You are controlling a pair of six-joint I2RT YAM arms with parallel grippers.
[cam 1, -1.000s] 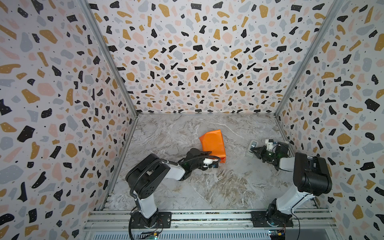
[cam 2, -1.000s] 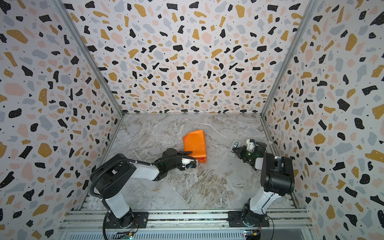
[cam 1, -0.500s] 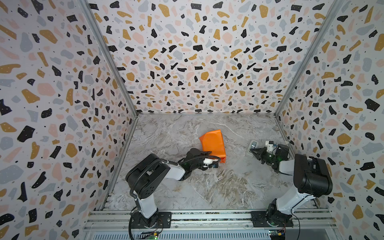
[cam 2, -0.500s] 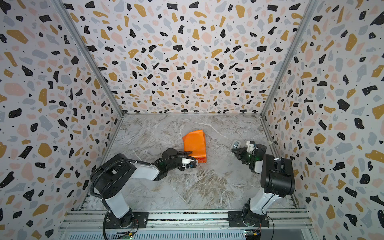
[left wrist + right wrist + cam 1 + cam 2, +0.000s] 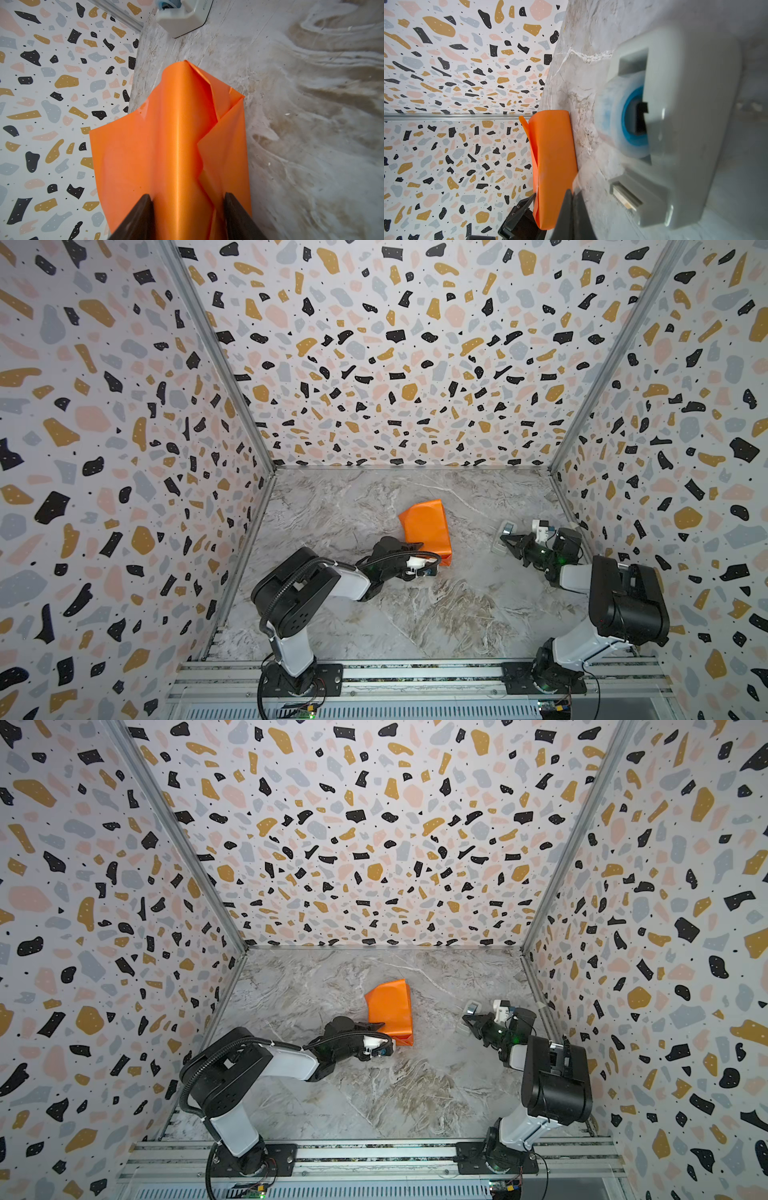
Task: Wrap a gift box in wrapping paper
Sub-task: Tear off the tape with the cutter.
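Observation:
The wrapping paper (image 5: pixel 426 526) (image 5: pixel 390 1006) lies mid-table as a folded bundle, orange face out. The gift box is hidden inside it. My left gripper (image 5: pixel 415 549) (image 5: pixel 187 197) clamps the bundle's near end, one dark finger on each side of the orange paper (image 5: pixel 176 135). My right gripper (image 5: pixel 505 538) (image 5: pixel 572 193) is shut beside the tape dispenser, with a thin clear strip of tape pinched at its tips. In the right wrist view the bundle (image 5: pixel 552 155) stands beyond those tips, with the left gripper's fingers (image 5: pixel 519 214) at its end.
A grey-white tape dispenser (image 5: pixel 508 526) (image 5: pixel 473 1006) (image 5: pixel 685 124) with a blue roll sits near the right wall, touching distance from the right gripper. Patterned walls close in three sides. The marble table (image 5: pixel 436 614) stretches toward the front rail.

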